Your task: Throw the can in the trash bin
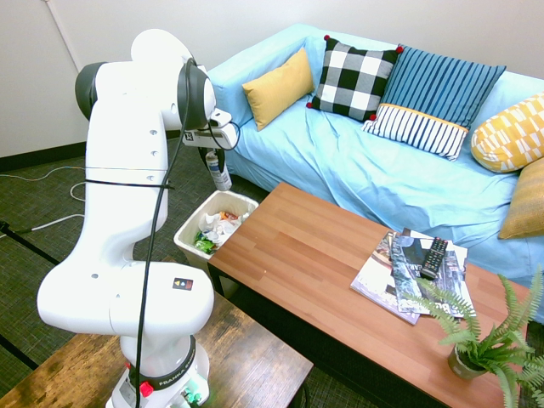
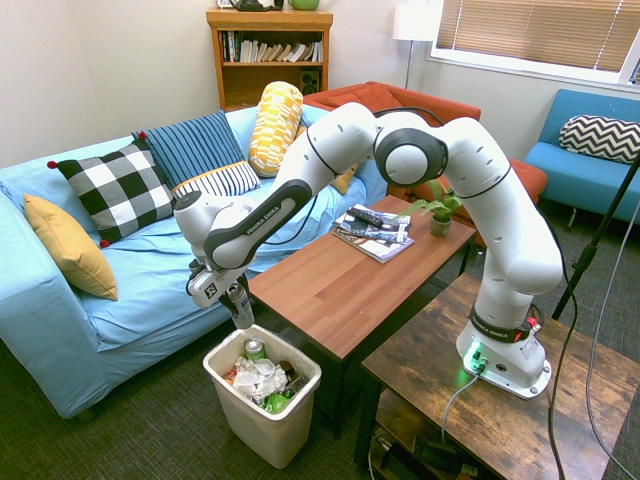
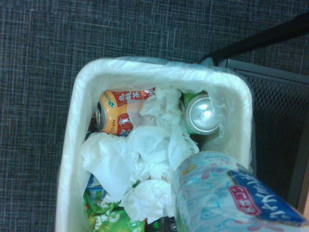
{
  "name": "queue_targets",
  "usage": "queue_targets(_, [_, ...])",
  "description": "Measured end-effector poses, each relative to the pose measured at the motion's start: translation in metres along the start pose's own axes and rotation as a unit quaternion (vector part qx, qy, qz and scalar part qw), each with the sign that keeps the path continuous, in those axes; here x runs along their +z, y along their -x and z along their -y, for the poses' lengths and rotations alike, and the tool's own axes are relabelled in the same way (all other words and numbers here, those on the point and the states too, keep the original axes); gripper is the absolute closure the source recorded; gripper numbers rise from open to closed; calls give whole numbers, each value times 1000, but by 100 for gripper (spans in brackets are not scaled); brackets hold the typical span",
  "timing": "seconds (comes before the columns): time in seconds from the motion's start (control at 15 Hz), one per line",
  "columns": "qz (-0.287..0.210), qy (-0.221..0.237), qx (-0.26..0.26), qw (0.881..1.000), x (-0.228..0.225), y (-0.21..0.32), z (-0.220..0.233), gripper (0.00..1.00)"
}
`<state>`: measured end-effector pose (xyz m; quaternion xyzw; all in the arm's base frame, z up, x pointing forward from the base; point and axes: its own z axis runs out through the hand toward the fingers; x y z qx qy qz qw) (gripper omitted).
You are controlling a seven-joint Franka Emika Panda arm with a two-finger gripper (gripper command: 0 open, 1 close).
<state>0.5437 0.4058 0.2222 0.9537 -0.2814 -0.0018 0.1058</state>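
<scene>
Silver can (image 3: 222, 193) held above cream bin (image 3: 71, 154), tissues (image 3: 149, 145), orange can inside (image 3: 113, 113)

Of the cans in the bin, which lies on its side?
The orange-and-red can; the green one stands upright, silver end up.

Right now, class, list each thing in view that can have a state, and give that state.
Gripper: shut on the can, above the bin.
Can: held, tilted, not yet dropped.
Bin: upright, uncovered, lined, partly filled with litter.
Orange can: lying on its side in the bin.
Remote: lying on magazines.
Blinds: lowered.
</scene>
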Motion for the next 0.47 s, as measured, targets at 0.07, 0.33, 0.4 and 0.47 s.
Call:
queue_targets(0.07, [0,0,0,1000,0,0,0,0])
queue_targets(0.33, [-5,5,3,1000,-2,-3,-1,0])
queue_targets(0.4, [-8,8,6,1000,-5,-5,-2,0])
queue_targets(0.47, [-11,9,9,1000,-10,-7,-3,0])
